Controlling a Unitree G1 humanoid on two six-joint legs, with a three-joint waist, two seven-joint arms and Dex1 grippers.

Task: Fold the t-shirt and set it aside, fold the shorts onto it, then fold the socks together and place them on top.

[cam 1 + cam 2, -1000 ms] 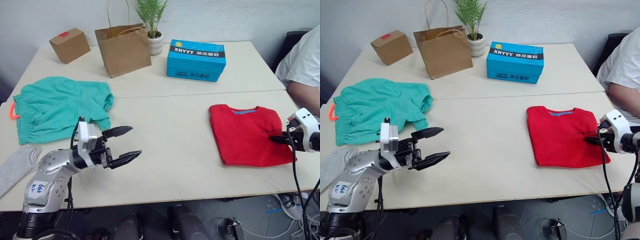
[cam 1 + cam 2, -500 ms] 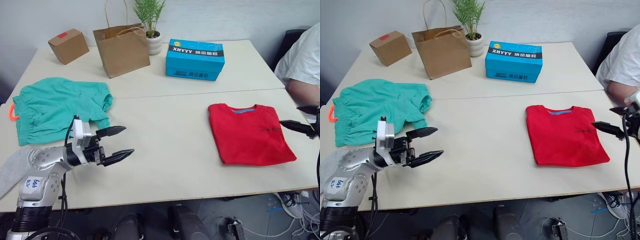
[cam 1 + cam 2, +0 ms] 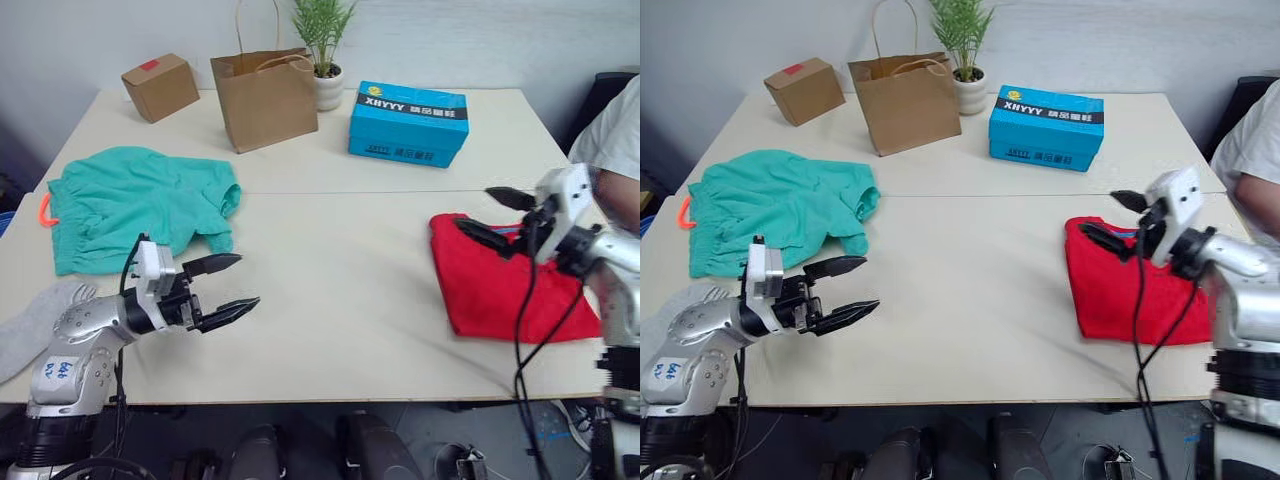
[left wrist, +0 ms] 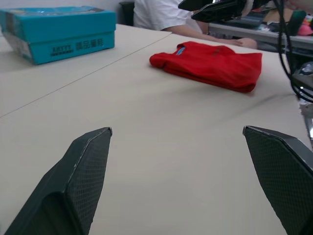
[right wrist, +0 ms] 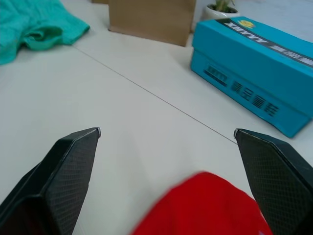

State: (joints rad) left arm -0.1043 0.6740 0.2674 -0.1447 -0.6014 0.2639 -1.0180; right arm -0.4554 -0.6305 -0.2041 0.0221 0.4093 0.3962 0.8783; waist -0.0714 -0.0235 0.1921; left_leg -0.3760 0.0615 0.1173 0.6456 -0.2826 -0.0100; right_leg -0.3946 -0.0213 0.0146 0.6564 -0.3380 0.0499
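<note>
Red t-shirt (image 3: pixel 1135 290) lies folded near the worktop's right edge, w/ the right gripper (image 3: pixel 1122 221) above its inner corner, fingers spread wide, holding nothing. Teal shorts (image 3: pixel 770 205) are spread unfolded toward the worktop's left edge, orange drawstring (image 3: pixel 682 212) at the far-left end; a grey sock (image 3: pixel 30 325) lies at the front-left corner, partly behind the left arm. Left gripper (image 3: pixel 845 288) hovers above bare worktop (image 3: pixel 960 280) just in front of the shorts, also wide open and empty.

Risks, as I judge them:
- right fingers hang close over the folded shirt; a low sweep across could catch the top layer and undo the fold.
- shirt sits near the right edge, so a nudge could push it off.
- left gripper approaching the shorts low and flat may only bunch the cloth instead of pinching one layer.
- sock close to the front edge; arm could knock it off.
</note>
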